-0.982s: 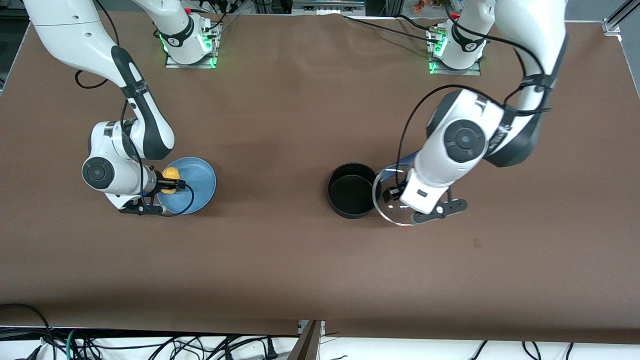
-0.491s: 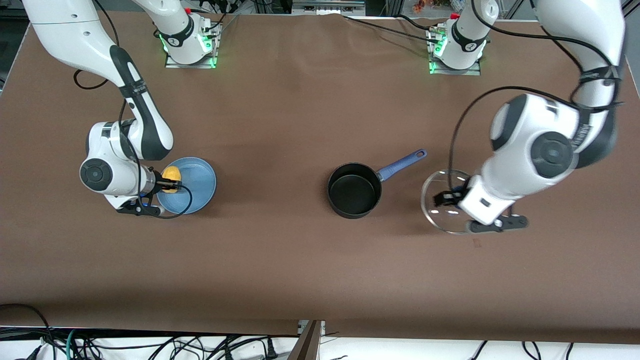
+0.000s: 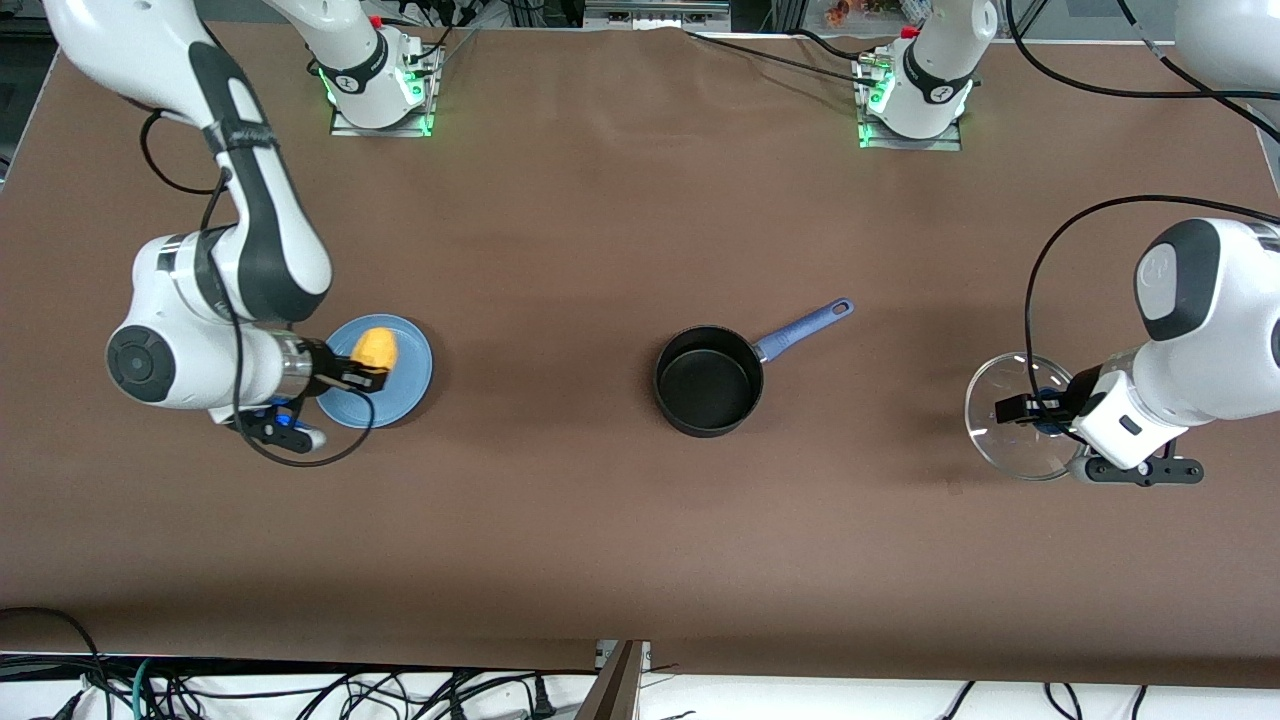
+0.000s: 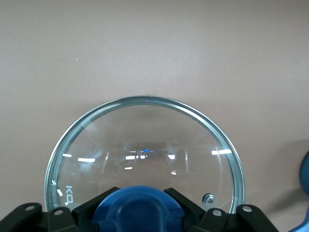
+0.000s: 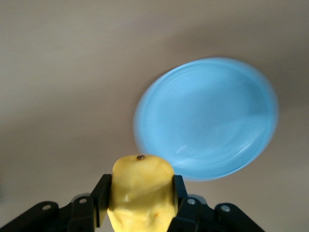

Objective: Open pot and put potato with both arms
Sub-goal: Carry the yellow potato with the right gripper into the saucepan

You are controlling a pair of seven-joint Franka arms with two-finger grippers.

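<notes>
The black pot (image 3: 709, 380) with its long blue handle (image 3: 805, 328) stands open in the middle of the table. My left gripper (image 3: 1030, 411) is shut on the blue knob (image 4: 140, 210) of the glass lid (image 3: 1018, 417) and holds it over the table toward the left arm's end; the lid also shows in the left wrist view (image 4: 145, 154). My right gripper (image 3: 368, 367) is shut on the yellow potato (image 3: 377, 349) and holds it above the light-blue plate (image 3: 400, 395). The right wrist view shows the potato (image 5: 141, 191) between the fingers (image 5: 102, 193).
The light-blue plate (image 5: 207, 118) lies toward the right arm's end of the table. The two arm bases (image 3: 380, 80) stand along the table edge farthest from the front camera. Cables hang below the table edge nearest the front camera.
My left gripper has carried the lid away from the pot toward the left arm's end. My right gripper has lifted the potato off the plate.
</notes>
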